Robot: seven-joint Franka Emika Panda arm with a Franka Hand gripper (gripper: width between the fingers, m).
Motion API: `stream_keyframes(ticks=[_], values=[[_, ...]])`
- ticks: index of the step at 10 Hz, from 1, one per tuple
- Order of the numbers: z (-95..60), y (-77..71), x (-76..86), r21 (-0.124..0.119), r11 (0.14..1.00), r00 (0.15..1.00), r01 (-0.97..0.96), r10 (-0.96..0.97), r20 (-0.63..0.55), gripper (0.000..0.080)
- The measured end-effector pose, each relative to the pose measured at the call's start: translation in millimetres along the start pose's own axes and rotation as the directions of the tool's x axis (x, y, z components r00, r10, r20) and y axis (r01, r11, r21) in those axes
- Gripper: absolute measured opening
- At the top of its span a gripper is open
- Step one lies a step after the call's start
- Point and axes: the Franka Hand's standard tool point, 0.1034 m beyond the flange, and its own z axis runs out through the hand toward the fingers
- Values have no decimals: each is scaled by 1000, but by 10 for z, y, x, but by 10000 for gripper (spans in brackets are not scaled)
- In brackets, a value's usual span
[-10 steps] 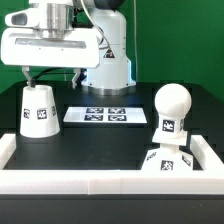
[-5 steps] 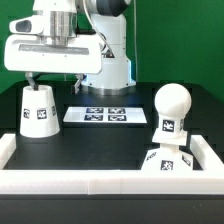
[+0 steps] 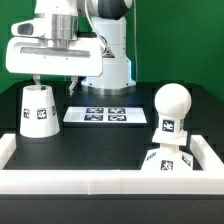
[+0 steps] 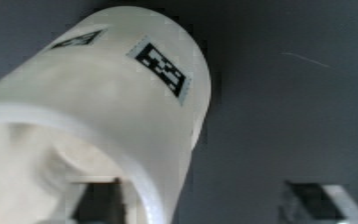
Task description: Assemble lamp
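Shade upright on black table — green wall behind — end effector closing on its top.

Shade upright (tagged); bulb on base.

The truncated-cone plastic shade is plain white, with a black-and-white square tag on its side; in the wrist view the shade shows two such tags on its white wall. At the exterior view's right of the shade, the thin flat marker board is white with black-patterned markers. Further right, the round white bulb carries a black-and-white tag. Everything rests on a matte black table with a white border, before a green backdrop.
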Motion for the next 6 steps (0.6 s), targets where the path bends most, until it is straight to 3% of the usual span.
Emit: stream_keyframes(ticks=[1, 2, 3, 4, 6], values=[[0, 0, 0, 0, 1000, 1000, 0, 0, 0, 273], [0, 0, 0, 0, 1000, 1000, 0, 0, 0, 273], [-7, 0, 8, 0, 1000, 1000, 0, 0, -2, 85], [-10, 2, 11, -1, 1000, 1000, 0, 0, -4, 44], [-10, 2, 11, -1, 1000, 1000, 0, 0, -4, 44]])
